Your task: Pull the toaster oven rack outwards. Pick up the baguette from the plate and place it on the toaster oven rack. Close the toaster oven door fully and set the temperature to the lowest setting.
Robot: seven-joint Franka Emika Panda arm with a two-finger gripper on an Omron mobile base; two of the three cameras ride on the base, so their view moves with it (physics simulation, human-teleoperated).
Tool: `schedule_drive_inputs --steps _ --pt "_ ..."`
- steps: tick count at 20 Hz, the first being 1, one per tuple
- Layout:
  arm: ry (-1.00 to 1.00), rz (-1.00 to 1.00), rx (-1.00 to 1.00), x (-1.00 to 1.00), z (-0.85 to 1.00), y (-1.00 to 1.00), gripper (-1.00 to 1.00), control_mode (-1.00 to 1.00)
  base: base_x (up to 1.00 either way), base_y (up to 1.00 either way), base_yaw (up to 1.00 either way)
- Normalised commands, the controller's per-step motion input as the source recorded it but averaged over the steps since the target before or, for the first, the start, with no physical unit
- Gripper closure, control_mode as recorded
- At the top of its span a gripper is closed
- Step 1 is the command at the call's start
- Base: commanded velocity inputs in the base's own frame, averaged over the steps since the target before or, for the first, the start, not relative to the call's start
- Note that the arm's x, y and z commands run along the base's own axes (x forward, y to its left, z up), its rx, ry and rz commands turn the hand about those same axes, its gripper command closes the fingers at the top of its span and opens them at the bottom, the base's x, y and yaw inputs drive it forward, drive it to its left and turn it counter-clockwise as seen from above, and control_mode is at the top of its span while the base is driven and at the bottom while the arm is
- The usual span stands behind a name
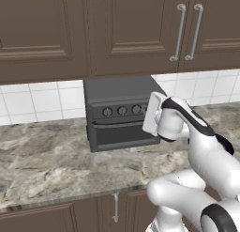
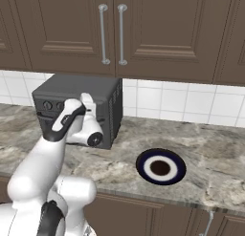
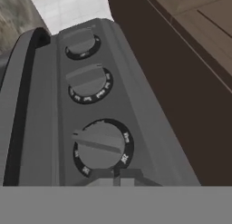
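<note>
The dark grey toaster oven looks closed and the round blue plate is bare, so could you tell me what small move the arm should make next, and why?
Probably a short advance onto the round grey knob directly ahead, then a turn toward its lowest mark. The dark grey boxy toaster oven has its door shut, the dark blue plate with a white ring holds nothing, and the shut end effector sits just short of that knob.

I log the toaster oven (image 1: 119,111) as dark grey, its knobs (image 3: 99,146) a matching grey ringed with white markings on black dials. The plate (image 2: 161,166) I record as dark blue with a white ring and dark centre. I list the counter (image 1: 42,156) as grey-brown marbled stone, the backsplash tiles (image 2: 167,103) white, the cabinets (image 1: 117,29) dark brown with silver handles (image 2: 103,34).
</note>
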Motion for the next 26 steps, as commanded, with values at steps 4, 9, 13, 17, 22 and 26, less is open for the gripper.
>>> schedule_drive_inputs --steps 4,9,13,17,22,26 --pt "-0.08 0.00 0.00 0.01 -0.22 0.23 1.00 -1.00 0.00 0.00 0.00" --pt "-0.02 0.06 0.00 0.20 -0.13 0.30 1.00 -1.00 0.00 0.00 0.00" --pt "-0.02 0.08 0.01 0.31 -0.02 0.27 1.00 -1.00 0.00 0.00 0.00" --pt "-0.02 0.12 0.00 0.31 -0.06 0.42 1.00 -1.00 0.00 0.00 0.00" --pt "-0.08 0.19 0.00 0.18 -0.13 0.67 1.00 -1.00 0.00 0.00 0.00" --pt "-0.09 0.24 0.00 0.19 -0.11 0.71 1.00 -1.00 0.00 0.00 0.00"
